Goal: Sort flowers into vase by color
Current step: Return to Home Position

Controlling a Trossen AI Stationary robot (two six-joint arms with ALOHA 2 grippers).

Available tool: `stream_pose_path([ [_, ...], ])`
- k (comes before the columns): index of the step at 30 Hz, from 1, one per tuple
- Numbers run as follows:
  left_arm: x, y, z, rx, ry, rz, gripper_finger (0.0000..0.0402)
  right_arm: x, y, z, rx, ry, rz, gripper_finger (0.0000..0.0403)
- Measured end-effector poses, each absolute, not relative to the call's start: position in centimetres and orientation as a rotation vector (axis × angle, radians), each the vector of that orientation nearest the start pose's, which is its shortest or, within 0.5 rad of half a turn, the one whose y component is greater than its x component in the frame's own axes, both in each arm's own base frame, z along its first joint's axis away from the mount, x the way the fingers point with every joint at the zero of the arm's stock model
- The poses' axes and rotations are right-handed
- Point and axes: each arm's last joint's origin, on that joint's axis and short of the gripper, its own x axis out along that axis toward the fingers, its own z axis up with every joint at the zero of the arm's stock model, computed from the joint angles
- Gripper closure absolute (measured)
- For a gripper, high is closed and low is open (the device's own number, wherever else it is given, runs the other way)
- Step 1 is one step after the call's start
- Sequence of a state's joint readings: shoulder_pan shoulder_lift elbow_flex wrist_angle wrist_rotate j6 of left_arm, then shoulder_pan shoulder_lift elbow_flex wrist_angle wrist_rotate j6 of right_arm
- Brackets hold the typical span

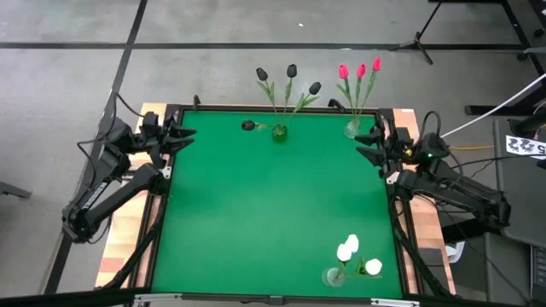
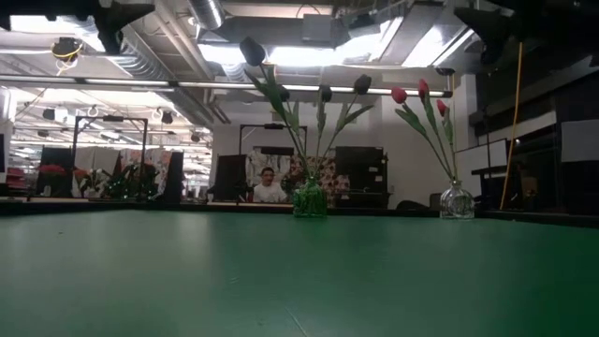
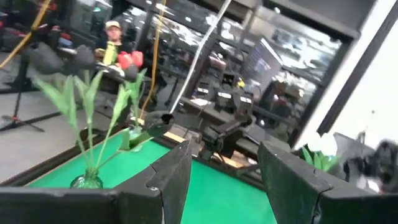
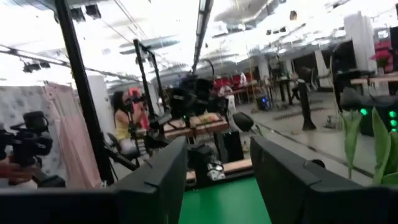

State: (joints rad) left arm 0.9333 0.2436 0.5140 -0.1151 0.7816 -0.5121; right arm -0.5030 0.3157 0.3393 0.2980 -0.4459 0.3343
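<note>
Green felt [image 1: 256,213] fills the middle of the high view, and no loose flowers show on it.

At the table's left edge, upper left of the frame, the left gripper [image 1: 183,138] hangs over the rim. Its fingers [image 3: 174,180] are spread apart with nothing between them.

At top centre stands the green vase [image 1: 279,132] with the black tulips [image 1: 292,70]. One head sits low, just left of the vase, but the low view suggests it leans on its stem and has not fallen.

To the right, the red tulips [image 1: 358,70] rise from a clear vase [image 1: 351,130]. The right gripper [image 1: 365,145] is near it at the right edge, its fingers [image 4: 161,183] parted and empty.

In the lower right corner, the white tulips [image 1: 350,251] stand in another clear vase [image 1: 333,275].

Sorting looks finished, so the step in hand is folding the arms home. To do it well, each arm should draw outward from the table first and tuck in afterwards. The right arm needs most care because it is close to the red tulips' vase and their long stems. It should back straight away from them, without swinging across. Slow joint motion and open fingers would avoid catching any leaves.
</note>
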Motion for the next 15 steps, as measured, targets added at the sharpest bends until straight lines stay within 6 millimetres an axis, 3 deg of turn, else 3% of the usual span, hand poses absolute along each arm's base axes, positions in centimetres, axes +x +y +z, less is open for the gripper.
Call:
stream_pose_path([
  [9, 4.7, 3.3, 28.5, -0.444, -0.215, 0.220, 0.0219, 10.2, -2.7, 24.6, 0.249, -0.351, 0.011, 0.0226],
  [15, 4.2, 2.7, 25.1, -0.609, -0.002, 0.305, 0.0219, 10.9, -1.0, 23.2, 0.273, -0.338, -0.006, 0.0226],
])
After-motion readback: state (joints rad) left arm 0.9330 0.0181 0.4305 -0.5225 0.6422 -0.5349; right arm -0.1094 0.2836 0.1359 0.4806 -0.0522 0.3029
